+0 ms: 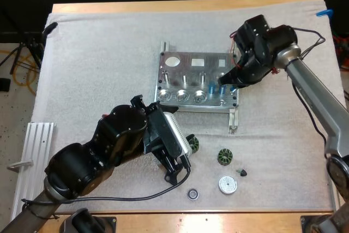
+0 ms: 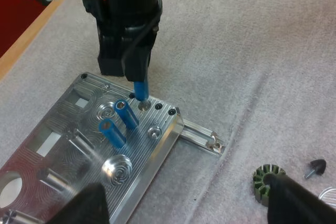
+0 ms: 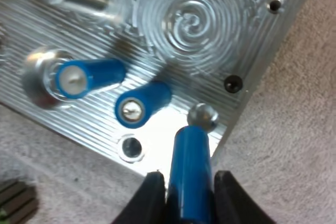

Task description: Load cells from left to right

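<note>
The metal fixture (image 1: 188, 85) lies mid-mat. My right gripper (image 1: 226, 82) hangs over its front right corner, shut on a blue cylinder (image 3: 190, 174) that stands upright between the fingers (image 3: 149, 198). The cylinder's tip is just above a small hole at the plate's corner (image 2: 143, 104). Two more blue cylinders (image 3: 89, 75) (image 3: 142, 102) stand upright in sockets beside it, and an empty socket (image 3: 130, 147) is next to them. My left gripper (image 1: 166, 140) hovers in front of the fixture, open, holding nothing, its fingers (image 2: 299, 203) wide apart.
Small dark parts lie on the mat in front of the fixture: two green-black stators (image 1: 225, 157) (image 1: 193, 144), a black cone (image 1: 242, 172), a white disc (image 1: 227, 184) and a small ring (image 1: 192, 193). A silver rail (image 1: 35, 151) lies off the mat's left edge.
</note>
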{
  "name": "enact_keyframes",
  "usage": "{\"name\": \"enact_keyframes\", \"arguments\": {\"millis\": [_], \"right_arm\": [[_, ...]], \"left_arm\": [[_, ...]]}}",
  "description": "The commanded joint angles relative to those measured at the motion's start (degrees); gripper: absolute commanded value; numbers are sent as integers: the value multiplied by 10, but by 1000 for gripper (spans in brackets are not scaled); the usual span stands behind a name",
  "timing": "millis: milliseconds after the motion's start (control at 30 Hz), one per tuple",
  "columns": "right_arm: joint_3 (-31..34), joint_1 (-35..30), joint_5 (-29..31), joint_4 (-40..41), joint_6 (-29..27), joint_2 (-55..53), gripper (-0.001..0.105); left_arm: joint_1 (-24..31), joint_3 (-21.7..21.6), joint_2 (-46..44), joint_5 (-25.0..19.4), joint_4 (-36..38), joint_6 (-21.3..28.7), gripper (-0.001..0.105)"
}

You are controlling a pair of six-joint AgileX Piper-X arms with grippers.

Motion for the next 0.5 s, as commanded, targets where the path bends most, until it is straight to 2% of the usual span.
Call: {"name": "enact_keyframes", "arguments": {"millis": [0,467], "right_arm": [[-7,1,0,4,-11,1,0],[-7,1,13,-8,-19,20,0]], "left_arm": [[0,-1,-1,-10,-5,-6,63],[0,-1,-1,-10,-5,-6,63]]}}
